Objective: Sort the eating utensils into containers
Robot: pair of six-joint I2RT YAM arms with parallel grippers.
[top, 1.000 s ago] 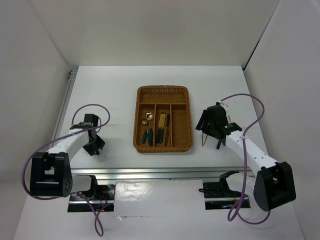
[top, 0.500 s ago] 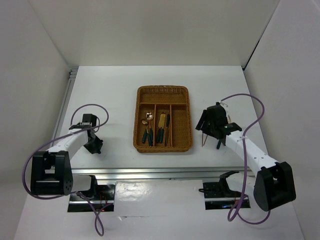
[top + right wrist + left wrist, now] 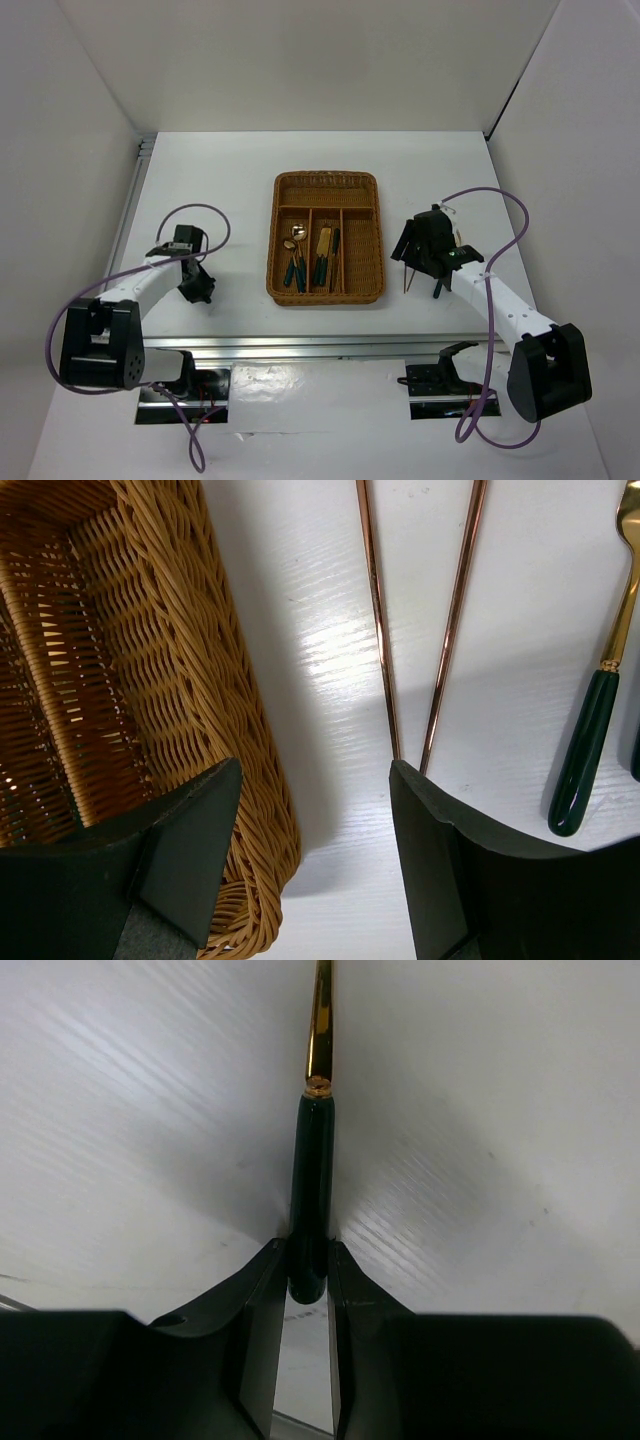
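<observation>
Left of the tray (image 3: 325, 297), low over the table (image 3: 220, 170), left gripper (image 3: 308, 1282) was pinched on the butt end of a green-handled utensil (image 3: 310, 1180). Gold head ran out of frame, so couldn't tell fork, knife or spoon. Couldn't tell either if it was off the surface.

Risk 1: grip sat at the very tip of a smooth rounded handle with all the length ahead of the jaws. Likely to pivot or slip out on a lift or swing.

Right gripper (image 3: 310, 850) was spread wide and held nothing. It hung just beside the tray's right wall, with two chopsticks (image 3: 378, 630) lying just ahead of it and another green-handled piece (image 3: 585, 745) further right.

Risk 2: closing there could catch only one stick. The tray-side jaw overlapped the wicker wall, so going down could snag it and shove the tray.

Tray's long slots held several pieces (image 3: 308, 260).
</observation>
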